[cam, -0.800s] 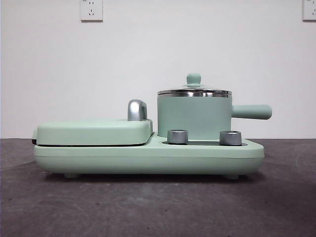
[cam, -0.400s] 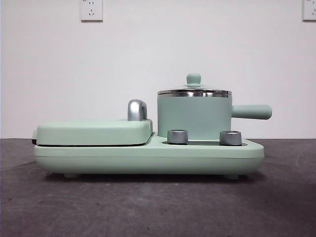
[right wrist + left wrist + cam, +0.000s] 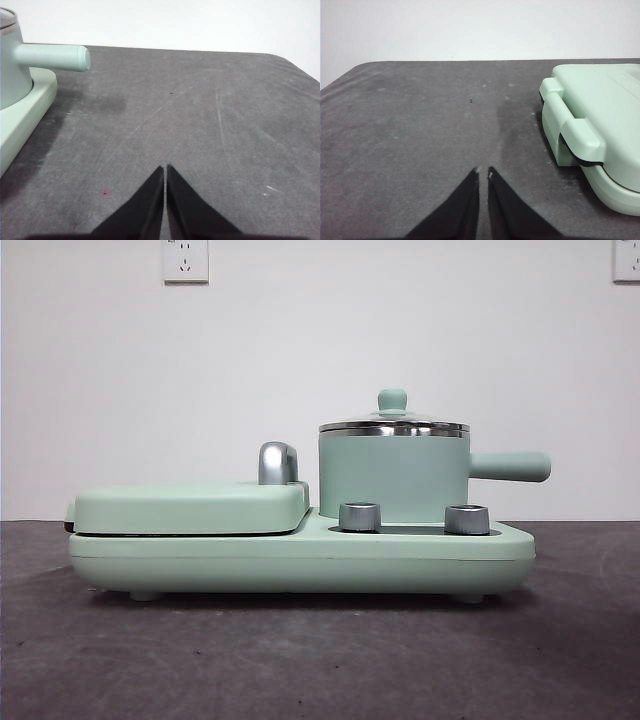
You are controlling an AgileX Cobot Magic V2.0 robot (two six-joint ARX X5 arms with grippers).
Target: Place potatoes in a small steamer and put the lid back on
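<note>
One small steamer (image 3: 393, 478) is seen right of centre in the front view, seated on a mint-green cooker base (image 3: 300, 558) that rests on the dark grey counter (image 3: 320, 660). One straight green handle (image 3: 510, 466) is carried out from its side toward the right of the frame. One lid (image 3: 393, 426) is set on the steamer's steel rim, topped by one small green knob (image 3: 392, 400). Two silver dials (image 3: 360, 516) are counted on the base in front of the steamer. One closed flat griddle cover (image 3: 190, 507) is seen on the left half of the base, with one silver latch (image 3: 277, 462) behind it. Two wall sockets (image 3: 185, 260) are visible in the upper corners of the frame. No potato is shown in any view.

The left end effector (image 3: 483, 172) is held low over bare counter at the bottom centre of its wrist view, its jaws nearly closed with a thin slit between them and nothing grasped; the griddle end of the cooker lies at the right edge of that frame. The right end effector (image 3: 165, 168) is likewise clenched on nothing at the bottom centre of its wrist view, with the steamer handle at the upper left.
</note>
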